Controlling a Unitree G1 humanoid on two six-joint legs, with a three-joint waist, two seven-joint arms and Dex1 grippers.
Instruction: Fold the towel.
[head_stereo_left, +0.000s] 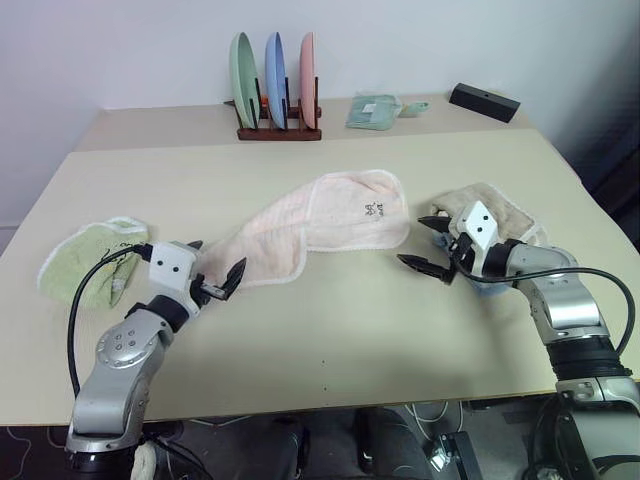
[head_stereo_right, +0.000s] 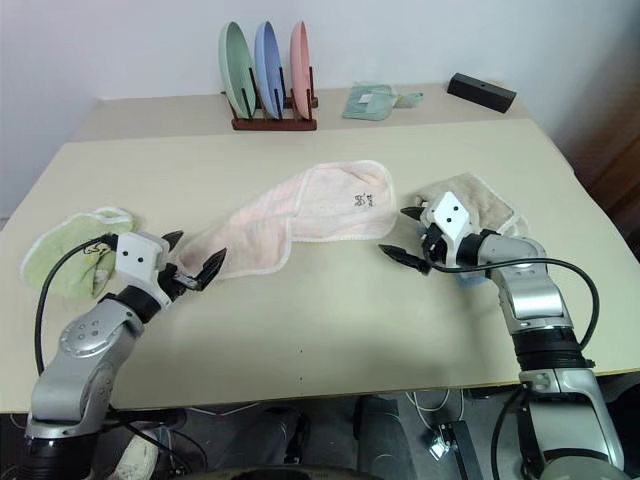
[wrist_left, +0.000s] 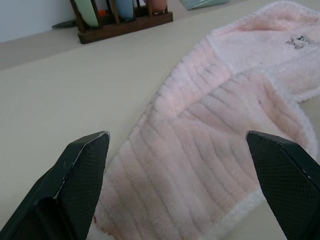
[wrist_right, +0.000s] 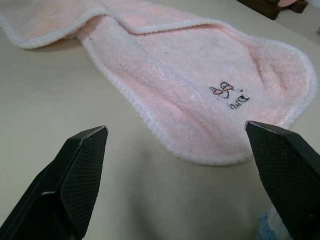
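Both the left gripper (head_stereo_left: 212, 270) and right gripper (head_stereo_left: 428, 245) gape wide and empty, flanking the rumpled towel (head_stereo_left: 320, 225), seemingly ready to take its ends.

The pale pink terry towel (head_stereo_left: 318, 225) with white stitched edging is lying rumpled across the middle of the table in front of me, stretching from near-left to far-right. Its left part is folding over itself in a long crease, while its rounded right end is lying flat, showing a small dark printed logo (wrist_right: 229, 95).
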